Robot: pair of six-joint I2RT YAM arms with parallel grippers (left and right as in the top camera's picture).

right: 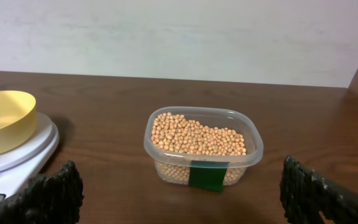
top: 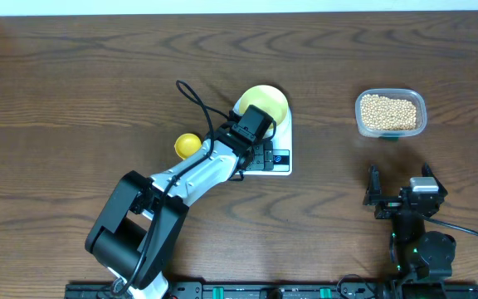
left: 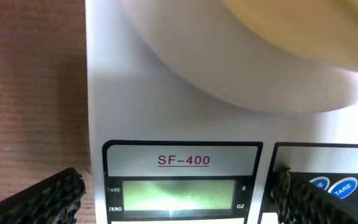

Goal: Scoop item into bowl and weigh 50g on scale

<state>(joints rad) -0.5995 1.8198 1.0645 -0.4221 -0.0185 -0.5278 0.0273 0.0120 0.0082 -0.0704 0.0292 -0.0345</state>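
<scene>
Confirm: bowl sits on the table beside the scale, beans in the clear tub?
No. The bowl sits on top of the scale, not beside it, as the right wrist view shows. The beans are in the clear tub.

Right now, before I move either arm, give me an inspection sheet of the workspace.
Surface: brown wooden table, no spills seen.
Job's things: bowl on the scale, no beans seen inside; beans in the clear tub; yellow scoop beside the scale; display unreadable.
Clutter: nothing seen.
Grippers: left gripper open over the scale's display; right gripper open, facing the tub.
Cables: black cable loops off the left arm.
Surroundings: pale wall behind the table.
</scene>
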